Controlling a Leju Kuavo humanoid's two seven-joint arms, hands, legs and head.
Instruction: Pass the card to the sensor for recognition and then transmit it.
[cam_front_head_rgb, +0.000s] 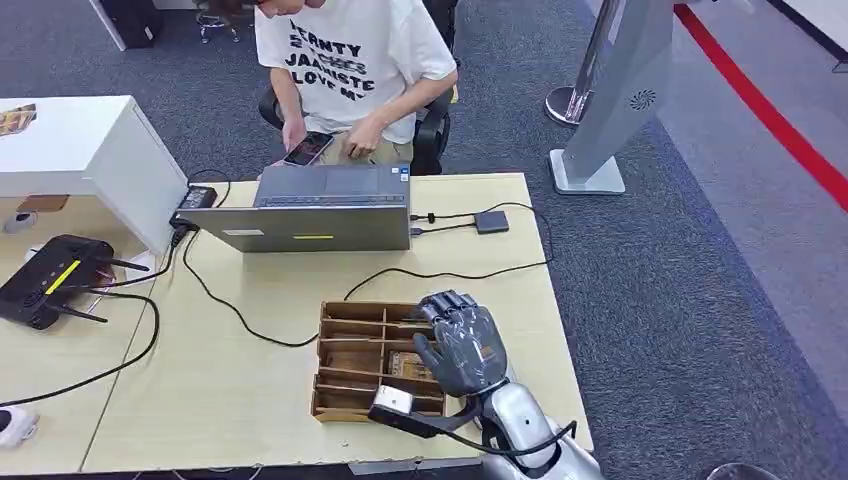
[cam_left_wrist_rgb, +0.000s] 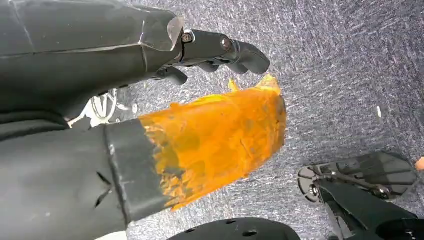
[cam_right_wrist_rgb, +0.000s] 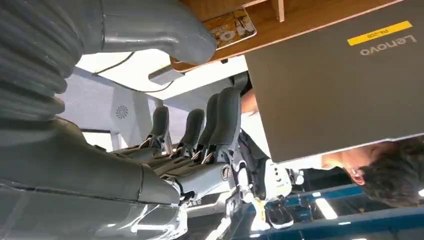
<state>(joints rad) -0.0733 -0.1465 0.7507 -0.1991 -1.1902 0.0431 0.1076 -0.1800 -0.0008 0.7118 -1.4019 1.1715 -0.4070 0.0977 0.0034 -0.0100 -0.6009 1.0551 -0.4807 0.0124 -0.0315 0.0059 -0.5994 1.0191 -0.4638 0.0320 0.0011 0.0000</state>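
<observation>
The card (cam_front_head_rgb: 406, 363) lies flat in a compartment of the wooden tray (cam_front_head_rgb: 345, 345), toward the tray's right side; in the right wrist view it shows as a printed orange and white card (cam_right_wrist_rgb: 231, 27) against the wood. The tray sits near the front edge of the tabletop (cam_front_head_rgb: 260, 400), toward its right end. The right hand (cam_front_head_rgb: 462, 345) hovers over the tray's right side just beside the card, palm down, its fingers (cam_front_head_rgb: 445, 303) side by side and slightly curled with nothing between them; the right wrist view shows the thumb (cam_right_wrist_rgb: 165, 35) close to the card but not on it.

The left hand (cam_left_wrist_rgb: 165, 65) hangs over grey carpet, its thumb wrapped in orange tape (cam_left_wrist_rgb: 220, 140); its fingers (cam_left_wrist_rgb: 225, 50) are open and hold nothing.

Further back on the tabletop a grey laptop (cam_front_head_rgb: 315, 210) stands open, with a small dark sensor box (cam_front_head_rgb: 491, 221) cabled to its right. A black cable (cam_front_head_rgb: 440, 272) runs across the tabletop behind the tray. A person (cam_front_head_rgb: 350, 70) sits beyond the rear edge holding a phone (cam_front_head_rgb: 306, 149).
</observation>
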